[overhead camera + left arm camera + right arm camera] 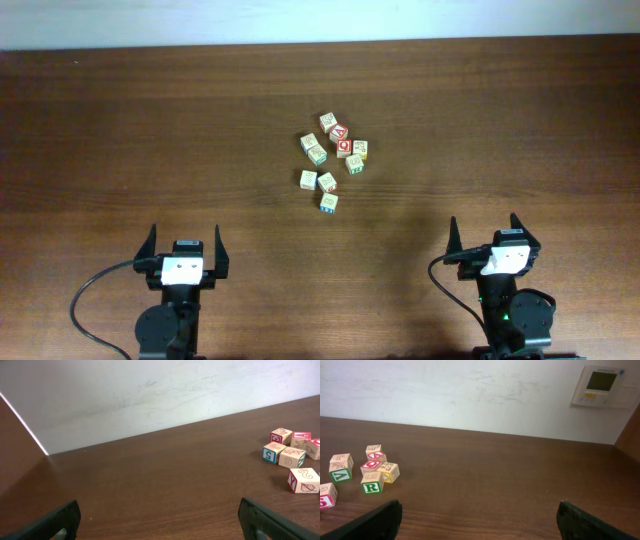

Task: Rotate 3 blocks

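Observation:
Several small alphabet blocks lie in a loose cluster at the table's middle. The three nearest me are pale blocks and a blue-marked one. Two red-faced cubes sit among the farther ones. In the left wrist view the blocks show at the right edge, among them one with a blue 5. In the right wrist view they show at the left, a green R block among them. My left gripper and right gripper stand open and empty at the near edge, far from the blocks.
Brown wooden table against a white wall. A wall-mounted control panel shows in the right wrist view. A black cable loops beside the left arm's base.

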Robot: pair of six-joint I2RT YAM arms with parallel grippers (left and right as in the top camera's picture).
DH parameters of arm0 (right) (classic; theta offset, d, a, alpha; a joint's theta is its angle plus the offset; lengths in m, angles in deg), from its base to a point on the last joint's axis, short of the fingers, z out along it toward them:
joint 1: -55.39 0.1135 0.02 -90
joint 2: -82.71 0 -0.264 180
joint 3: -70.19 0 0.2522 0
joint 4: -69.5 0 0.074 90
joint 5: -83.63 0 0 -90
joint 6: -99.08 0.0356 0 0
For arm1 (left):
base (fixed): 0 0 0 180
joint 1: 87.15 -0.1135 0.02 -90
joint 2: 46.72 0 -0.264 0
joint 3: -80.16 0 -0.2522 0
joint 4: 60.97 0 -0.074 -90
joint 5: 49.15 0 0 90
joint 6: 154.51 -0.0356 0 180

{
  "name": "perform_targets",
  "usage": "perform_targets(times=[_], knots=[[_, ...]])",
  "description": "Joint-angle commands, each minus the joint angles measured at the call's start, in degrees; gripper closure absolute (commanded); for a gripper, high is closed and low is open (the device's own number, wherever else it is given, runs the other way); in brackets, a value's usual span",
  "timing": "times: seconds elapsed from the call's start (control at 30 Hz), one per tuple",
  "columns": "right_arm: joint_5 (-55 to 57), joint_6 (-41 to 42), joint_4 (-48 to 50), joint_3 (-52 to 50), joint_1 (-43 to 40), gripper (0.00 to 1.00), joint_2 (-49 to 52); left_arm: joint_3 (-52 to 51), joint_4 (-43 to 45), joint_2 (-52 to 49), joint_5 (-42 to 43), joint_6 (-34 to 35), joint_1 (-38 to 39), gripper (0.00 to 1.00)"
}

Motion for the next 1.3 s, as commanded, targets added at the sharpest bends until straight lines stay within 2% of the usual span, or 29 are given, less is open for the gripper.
perform_targets(times=[0.0,0.93,1.0,1.07,1.17,1.2,1.27], knots=[[0.3,-0.4,-0.2,-0.5,-0.3,0.01,-0.4,-0.5,0.1,0.5,0.4,-0.9,-0.2,0.01],[-1.2,-0.3,-0.1,-0.5,-0.3,0.01,-0.2,-0.5,0.4,0.5,1.5,-0.2,-0.2,0.01],[-2.3,1.6,4.2,-0.5,-0.3,0.01,-0.2,0.5,1.0,0.2,1.2,1.6,-0.2,0.01],[-4.6,1.6,5.4,1.4,-0.3,0.01,-0.2,3.4,1.0,-2.8,1.3,3.7,-0.2,0.01],[-5.4,1.6,4.9,9.1,-0.3,0.01,2.1,14.8,0.9,-16.8,2.0,3.6,-0.2,0.01],[-7.4,1.6,4.8,11.4,-0.3,0.01,4.1,19.8,0.7,-21.7,4.6,3.6,-0.2,0.01],[-11.8,1.5,-0.9,24.3,-0.3,0.01,15.3,36.1,-7.2,-35.0,7.6,3.6,-0.2,0.01]])
